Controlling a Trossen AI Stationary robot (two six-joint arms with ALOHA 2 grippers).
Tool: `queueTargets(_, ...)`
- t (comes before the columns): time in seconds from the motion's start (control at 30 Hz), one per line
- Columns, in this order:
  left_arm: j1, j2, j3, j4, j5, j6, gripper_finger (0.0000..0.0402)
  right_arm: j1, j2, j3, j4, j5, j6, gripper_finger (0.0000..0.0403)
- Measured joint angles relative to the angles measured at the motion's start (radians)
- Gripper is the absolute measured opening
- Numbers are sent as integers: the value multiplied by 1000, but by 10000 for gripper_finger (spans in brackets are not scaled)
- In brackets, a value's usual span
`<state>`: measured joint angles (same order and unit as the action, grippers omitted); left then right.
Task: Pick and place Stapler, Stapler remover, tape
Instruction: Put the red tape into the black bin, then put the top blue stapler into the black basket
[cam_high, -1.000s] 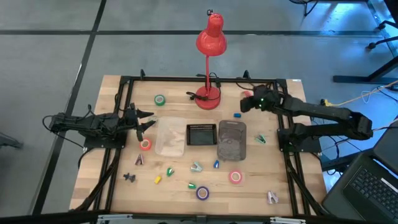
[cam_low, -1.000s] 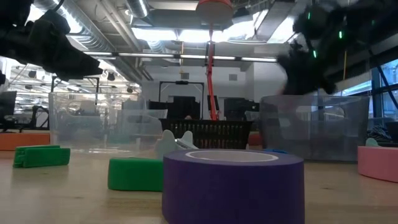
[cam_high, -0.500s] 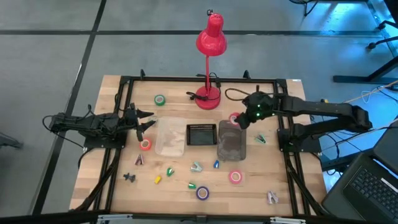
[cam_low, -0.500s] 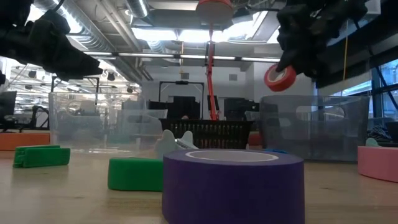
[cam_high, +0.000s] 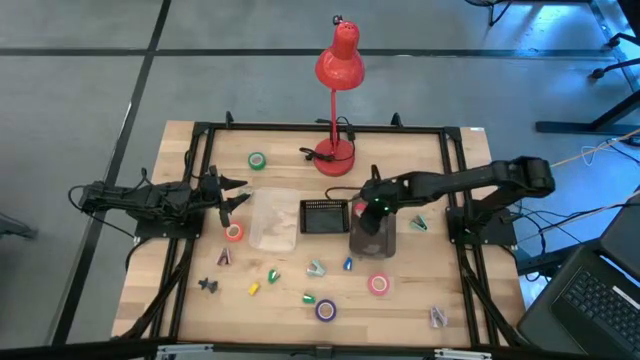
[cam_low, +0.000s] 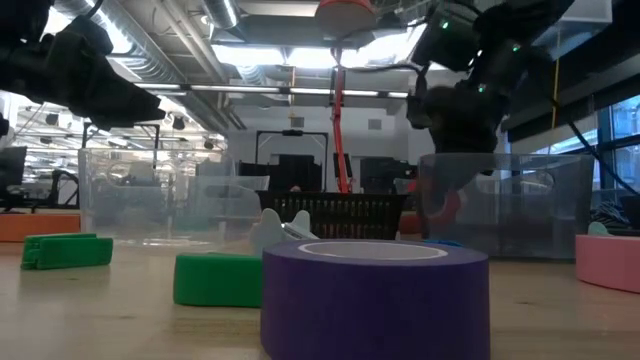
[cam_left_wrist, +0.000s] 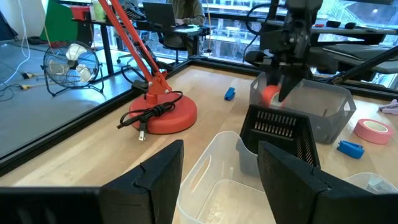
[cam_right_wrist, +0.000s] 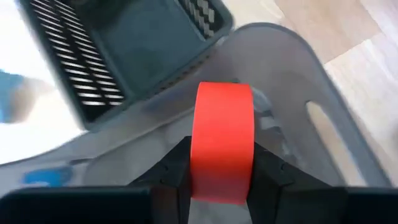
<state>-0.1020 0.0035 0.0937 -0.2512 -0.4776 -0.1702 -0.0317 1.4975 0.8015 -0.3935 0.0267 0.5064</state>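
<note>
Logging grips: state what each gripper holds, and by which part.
Right gripper pinches a red tape roll across its flat sides, over the grey bin. Left gripper holds nothing.

tape roll (cam_right_wrist: 222, 140) in right claw (cam_high: 366, 212), over bin (cam_high: 385, 240)

Overhead, slanting down on the whole tabletop (cam_high: 300, 150). Low, level across it, close behind a purple tape roll (cam_low: 375, 297). Wrist views: left looking forward over the clear bin (cam_left_wrist: 311, 109); right looking down on the red tape roll and the grey bin.
</note>
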Motion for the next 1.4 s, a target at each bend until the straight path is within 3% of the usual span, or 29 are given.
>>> queueTargets(0.4,0,0,0,0,0,0,196,0,26,26,-60,17,-88,105)
queueTargets(0.47,0,0,0,0,0,0,196,0,26,36,-66,16,-64,136)
queueTargets(0.63,0,0,0,1,0,0,196,0,26,119,-150,15,-31,269)
queueTargets(0.8,0,0,0,1,0,0,196,10,24,208,-248,23,-43,322)
queueTargets(0.9,0,0,0,1,0,0,196,10,24,260,-392,84,-62,320)
queueTargets(1.07,0,0,0,1,0,0,196,-7,24,322,-631,420,-120,294)
queueTargets(1.4,0,0,-3,88,-46,0,196,-229,24,323,-629,289,-425,245)
